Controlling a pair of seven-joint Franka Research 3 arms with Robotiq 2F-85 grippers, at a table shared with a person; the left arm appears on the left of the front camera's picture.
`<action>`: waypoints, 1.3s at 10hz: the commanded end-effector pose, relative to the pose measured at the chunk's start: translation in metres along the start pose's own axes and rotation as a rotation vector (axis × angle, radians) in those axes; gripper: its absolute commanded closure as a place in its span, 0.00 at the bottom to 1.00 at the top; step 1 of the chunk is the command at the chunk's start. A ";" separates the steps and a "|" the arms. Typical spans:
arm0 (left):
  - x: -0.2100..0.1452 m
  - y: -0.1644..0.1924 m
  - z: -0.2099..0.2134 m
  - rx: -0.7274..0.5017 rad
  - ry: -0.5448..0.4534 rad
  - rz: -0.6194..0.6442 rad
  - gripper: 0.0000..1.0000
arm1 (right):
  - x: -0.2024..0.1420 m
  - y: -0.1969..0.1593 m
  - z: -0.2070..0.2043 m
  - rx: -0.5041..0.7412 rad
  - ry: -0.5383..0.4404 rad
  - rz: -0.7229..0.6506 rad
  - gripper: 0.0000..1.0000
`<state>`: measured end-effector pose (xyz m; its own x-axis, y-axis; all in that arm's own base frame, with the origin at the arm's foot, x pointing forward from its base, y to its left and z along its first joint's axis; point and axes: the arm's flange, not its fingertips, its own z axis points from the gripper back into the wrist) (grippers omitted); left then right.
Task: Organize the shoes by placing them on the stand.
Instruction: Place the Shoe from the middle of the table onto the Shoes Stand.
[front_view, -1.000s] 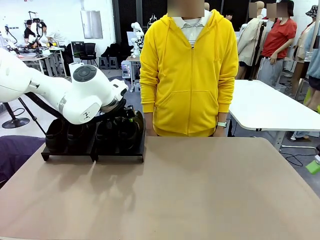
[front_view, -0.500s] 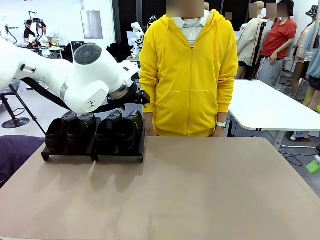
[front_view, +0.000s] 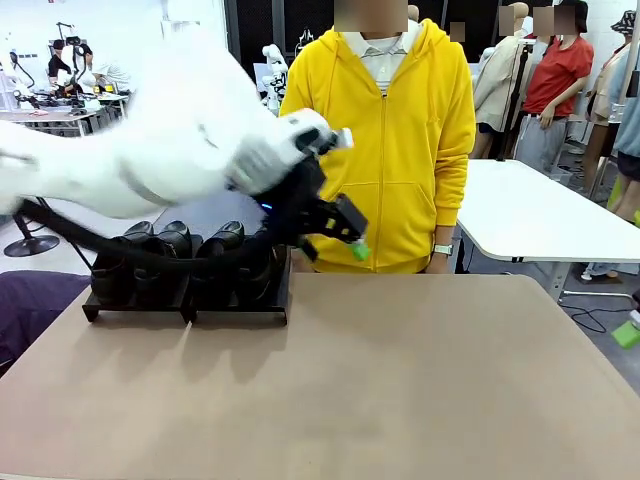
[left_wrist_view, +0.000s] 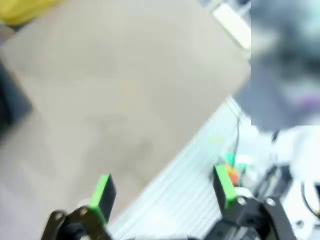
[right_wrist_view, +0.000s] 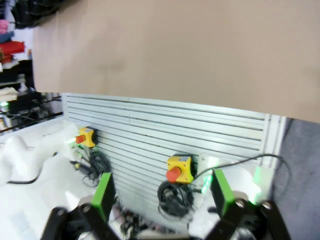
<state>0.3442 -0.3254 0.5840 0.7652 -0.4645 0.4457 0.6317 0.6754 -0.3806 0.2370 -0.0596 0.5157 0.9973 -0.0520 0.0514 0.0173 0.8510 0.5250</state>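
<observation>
All four shoes (front_view: 185, 258) sit in a row on the stand (front_view: 236, 312), so the task looks finished. Just right of the stand, the left gripper (front_view: 335, 226) hangs released and empty; the right gripper (right_wrist_view: 162, 197) is likewise spread, holding nothing

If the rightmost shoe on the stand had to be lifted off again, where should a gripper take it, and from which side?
Probably at the rim of its opening, coming from above. The rightmost shoe sits close against its neighbour in the row on the stand, so its sides look hard to get at, while its top lies open. The left gripper, open and empty, is above the table just right of it.
</observation>
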 end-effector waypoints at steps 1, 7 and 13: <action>-0.066 0.060 0.070 0.050 0.151 0.029 0.00 | 0.000 0.001 0.001 0.024 -0.004 0.023 0.00; -0.274 0.154 0.140 0.039 0.044 0.214 0.00 | 0.000 0.001 0.001 0.024 -0.004 0.023 0.00; -0.246 0.150 0.151 0.049 0.055 0.260 0.00 | 0.000 0.001 0.001 0.024 -0.004 0.023 0.00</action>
<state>0.2322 -0.0229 0.5393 0.9030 -0.3146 0.2927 0.4172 0.8049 -0.4219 0.2369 -0.0596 0.5158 0.9973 -0.0521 0.0515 0.0174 0.8509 0.5250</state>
